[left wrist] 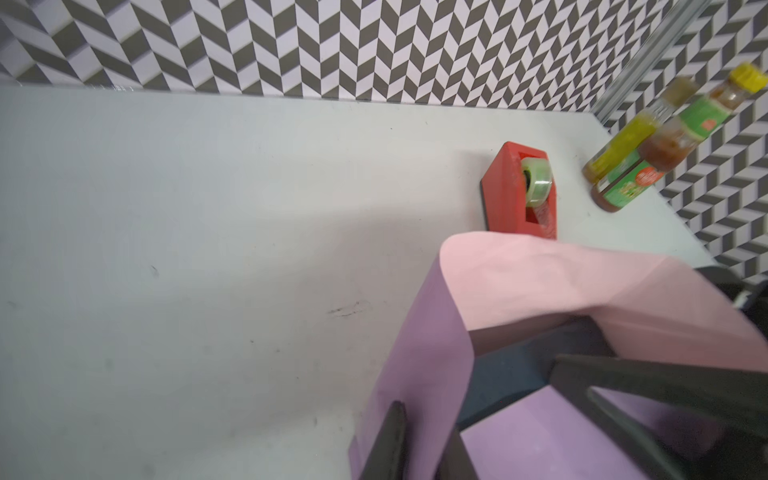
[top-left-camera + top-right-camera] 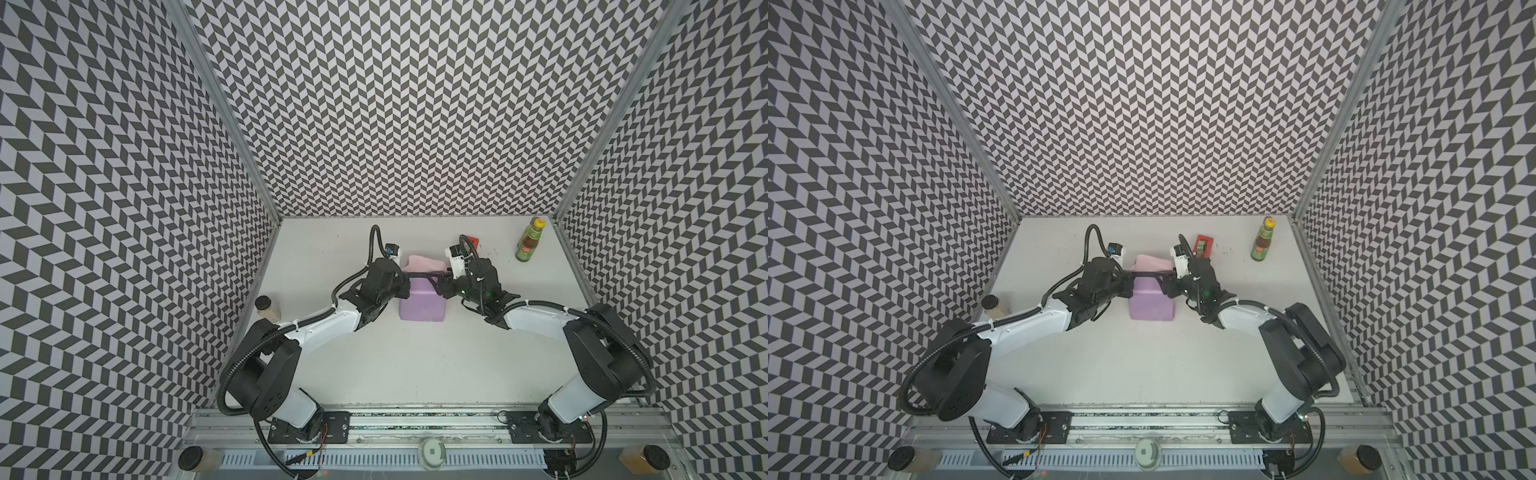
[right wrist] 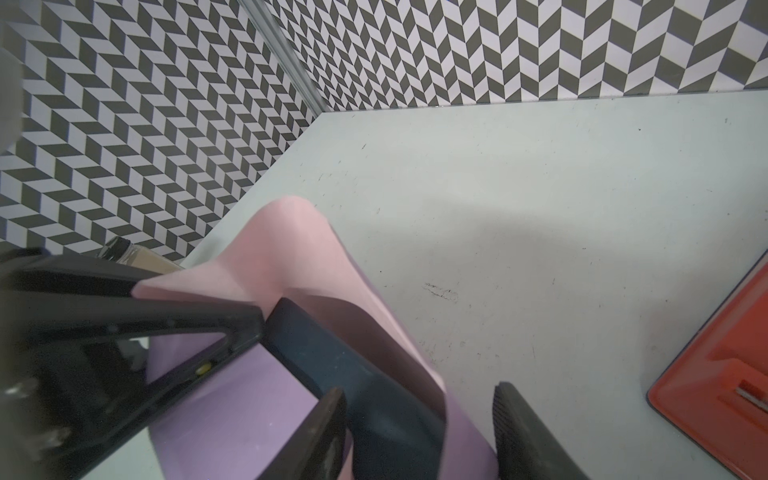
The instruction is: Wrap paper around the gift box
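Note:
The paper (image 2: 422, 305) lies lilac side up over the gift box in the middle of the table, and its pink face (image 2: 424, 264) stands up as a flap along the far side. Only a dark navy strip of the gift box (image 2: 420, 275) shows in both top views; more of it appears in the wrist views (image 1: 511, 374) (image 3: 332, 353). My left gripper (image 1: 424, 419) is at the box's left side (image 2: 405, 291), shut on a hanging lilac fold of the paper. My right gripper (image 3: 419, 428) is at the right side (image 2: 439, 286), open, straddling the box's edge and the paper flap.
A red tape dispenser (image 2: 473, 241) stands just behind my right gripper. A sauce bottle (image 2: 530, 241) is at the back right. A dark-lidded jar (image 2: 266, 307) sits against the left wall. Two more jars (image 2: 195, 459) (image 2: 646, 459) stand at the front corners. Patterned walls enclose three sides.

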### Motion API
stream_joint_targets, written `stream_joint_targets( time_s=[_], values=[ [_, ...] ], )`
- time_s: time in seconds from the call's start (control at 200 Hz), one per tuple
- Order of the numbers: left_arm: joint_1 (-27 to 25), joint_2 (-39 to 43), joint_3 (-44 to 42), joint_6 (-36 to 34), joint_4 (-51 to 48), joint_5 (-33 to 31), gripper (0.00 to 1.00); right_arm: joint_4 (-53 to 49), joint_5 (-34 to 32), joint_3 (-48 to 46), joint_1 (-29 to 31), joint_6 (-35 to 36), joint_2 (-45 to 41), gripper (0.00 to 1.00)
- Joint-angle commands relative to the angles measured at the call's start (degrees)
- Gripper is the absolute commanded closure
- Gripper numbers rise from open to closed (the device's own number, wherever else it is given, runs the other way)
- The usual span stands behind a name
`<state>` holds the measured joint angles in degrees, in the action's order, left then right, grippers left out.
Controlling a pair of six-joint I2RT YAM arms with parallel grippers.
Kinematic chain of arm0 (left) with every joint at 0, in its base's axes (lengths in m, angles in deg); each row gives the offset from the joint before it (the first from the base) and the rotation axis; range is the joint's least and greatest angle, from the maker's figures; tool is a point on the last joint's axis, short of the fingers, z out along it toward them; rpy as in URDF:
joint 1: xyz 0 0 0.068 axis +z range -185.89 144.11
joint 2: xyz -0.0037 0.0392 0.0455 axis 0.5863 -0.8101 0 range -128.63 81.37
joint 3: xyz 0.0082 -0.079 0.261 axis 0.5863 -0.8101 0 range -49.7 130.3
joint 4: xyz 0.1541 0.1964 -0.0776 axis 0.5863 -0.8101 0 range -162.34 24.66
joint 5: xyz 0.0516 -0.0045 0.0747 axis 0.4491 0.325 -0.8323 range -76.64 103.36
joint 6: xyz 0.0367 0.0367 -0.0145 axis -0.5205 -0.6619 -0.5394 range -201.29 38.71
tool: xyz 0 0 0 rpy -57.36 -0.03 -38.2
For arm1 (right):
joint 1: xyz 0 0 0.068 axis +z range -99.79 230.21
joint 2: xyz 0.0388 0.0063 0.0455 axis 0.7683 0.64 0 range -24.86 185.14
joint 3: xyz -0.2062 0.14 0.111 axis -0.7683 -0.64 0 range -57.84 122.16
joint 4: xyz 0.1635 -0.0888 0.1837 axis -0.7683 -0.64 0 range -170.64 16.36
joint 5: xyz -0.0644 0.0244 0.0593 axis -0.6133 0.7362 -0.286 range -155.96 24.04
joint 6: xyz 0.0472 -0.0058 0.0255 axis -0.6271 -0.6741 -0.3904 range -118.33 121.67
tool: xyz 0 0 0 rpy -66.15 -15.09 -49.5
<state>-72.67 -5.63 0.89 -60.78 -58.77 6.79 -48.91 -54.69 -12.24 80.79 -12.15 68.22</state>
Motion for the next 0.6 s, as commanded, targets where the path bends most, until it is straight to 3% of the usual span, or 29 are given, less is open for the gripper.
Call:
stream_joint_targets(
  time_s=[0.0,0.08,0.346,0.491,0.596],
  values=[
    [-1.74,-1.79,1.66,-2.12,-1.12,-5.19,0.93,-5.4,-2.82,0.04,0.17,3.18,0.43,0.44],
    [-2.82,-2.47,1.4,-2.66,-1.02,-7.39,1.0,-6.38,-2.92,0.83,0.17,3.44,-0.21,0.43],
    [-4.01,-2.52,-0.38,-2.49,-0.48,-10.35,1.0,-10.6,-5.75,2.21,0.19,2.65,-6.81,0.25],
    [-4.03,-2.41,-0.67,-2.23,-0.33,-10.39,1.0,-13.99,-8.78,2.56,1.23,1.99,-8.79,0.29],
    [-4.1,-2.24,-0.67,-2.32,-0.32,-10.66,1.0,-15.31,-11.42,2.63,2.63,2.07,-7.82,0.39]
  ],
)
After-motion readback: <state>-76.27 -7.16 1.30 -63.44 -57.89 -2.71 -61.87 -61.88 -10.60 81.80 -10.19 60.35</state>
